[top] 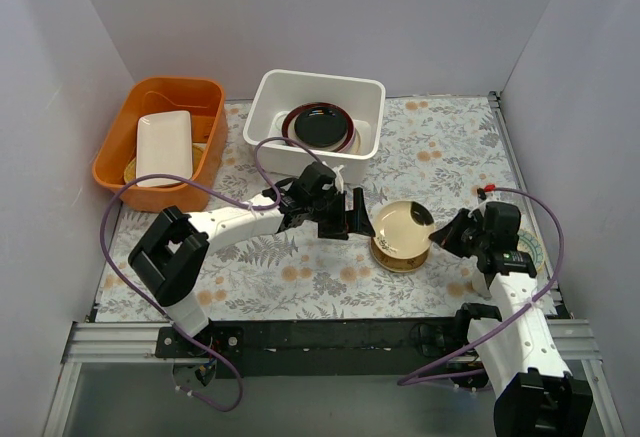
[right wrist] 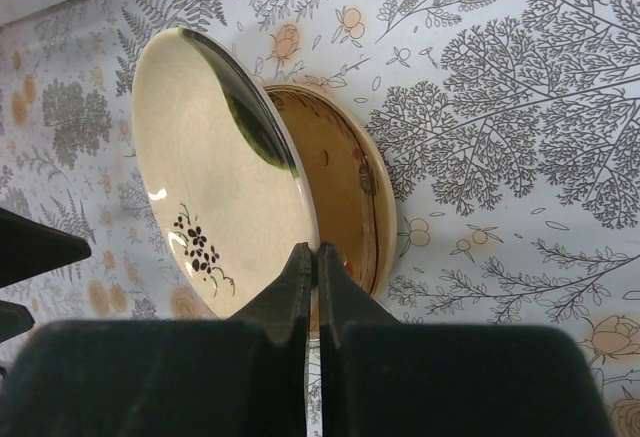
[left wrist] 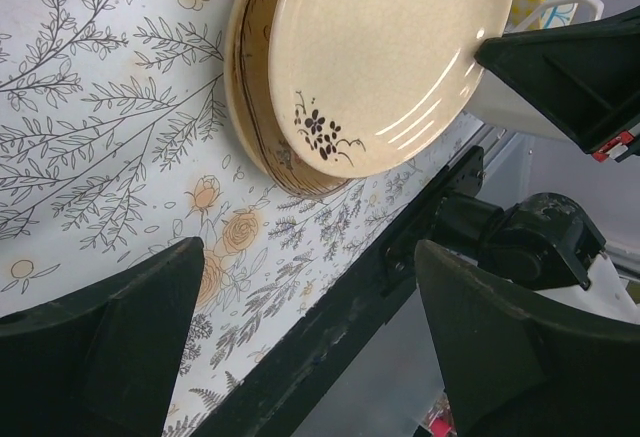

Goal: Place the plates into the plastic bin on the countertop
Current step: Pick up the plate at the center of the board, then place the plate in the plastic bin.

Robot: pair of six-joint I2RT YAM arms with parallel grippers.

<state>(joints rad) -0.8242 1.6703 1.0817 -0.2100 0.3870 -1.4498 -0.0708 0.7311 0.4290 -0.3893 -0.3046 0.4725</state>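
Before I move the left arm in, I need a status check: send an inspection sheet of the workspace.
Surface: countertop, flat, fern-and-flower print.
Job's things: cream plate tilted up off the tan plate; black plate lies in the plastic bin on top of others.
Clutter: orange tub holding a white rectangular dish.
Grippers: right gripper shut on the cream plate's rim; left gripper open, facing that plate, not touching it.
Cables: purple cable loops over the countertop in front of the bin.
Surroundings: plain pale walls on three sides.
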